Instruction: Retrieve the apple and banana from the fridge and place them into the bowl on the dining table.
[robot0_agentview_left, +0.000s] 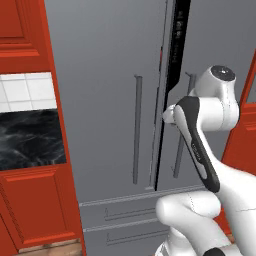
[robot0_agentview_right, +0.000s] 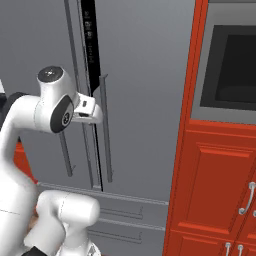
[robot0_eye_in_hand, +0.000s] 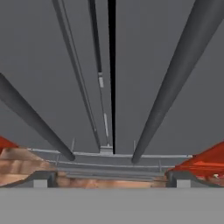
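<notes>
No text, label, brand or number can be read; the fridge (robot0_agentview_left: 110, 100) door's dark strip (robot0_agentview_right: 90, 30) carries small pale marks, too blurred to tell.

A black marble counter top (robot0_agentview_left: 30, 140) is being seen left of the fridge, sitting on a red cabinet (robot0_agentview_left: 35, 205) under white wall tiles (robot0_agentview_left: 27, 92). Nothing readable is being carried on its visible stretch. Wood-look floor (robot0_agentview_left: 55, 248) is being glimpsed below the cabinet.
</notes>
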